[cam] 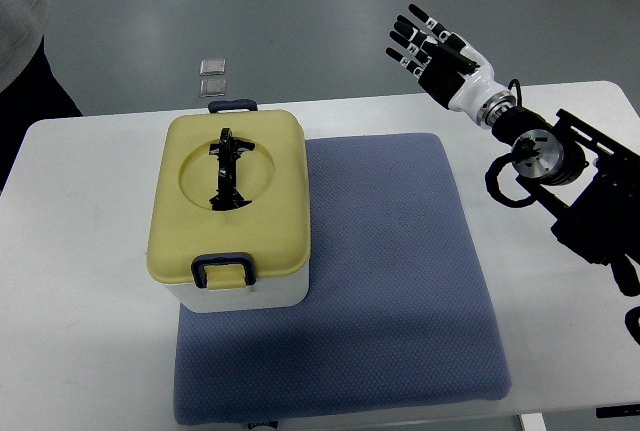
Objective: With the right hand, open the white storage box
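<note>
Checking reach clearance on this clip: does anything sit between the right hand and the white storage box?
Nothing visible does. The right hand hovers open above the table's far edge, to the right of the white storage box. Between them lie only bare white table and the flat blue mat. The yellow lid is closed.

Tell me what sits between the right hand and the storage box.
Top view: only bare blue mat and white table lie between the open right hand and the storage box.

One steep overhead view from the robot's side takes in the whole white table (90, 351) closely.
</note>
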